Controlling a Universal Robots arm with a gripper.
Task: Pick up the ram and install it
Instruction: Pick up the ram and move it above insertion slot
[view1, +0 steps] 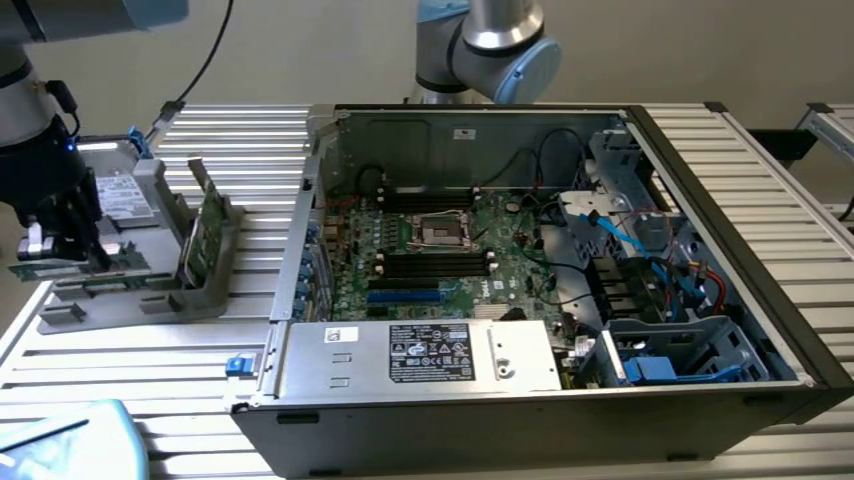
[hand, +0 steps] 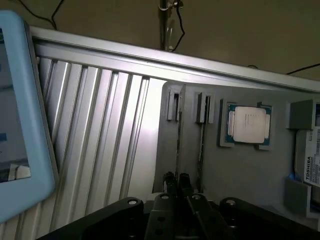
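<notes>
Wrist view dim — glare on ribbed tabletop; exterior even.

Long, narrow dark-green circuit-board ram stick, standing on edge.
It is held in the gripper, lifted above the grey plastic holder at the exterior view's left.

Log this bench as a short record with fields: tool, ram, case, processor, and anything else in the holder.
tool: down at the grey holder, holding the ram
ram: in the gripper, outside the case, not yet installed
case: open, motherboard exposed
processor: sitting in a holder pocket
green board: upright in the holder, on the case side of the ram
</notes>
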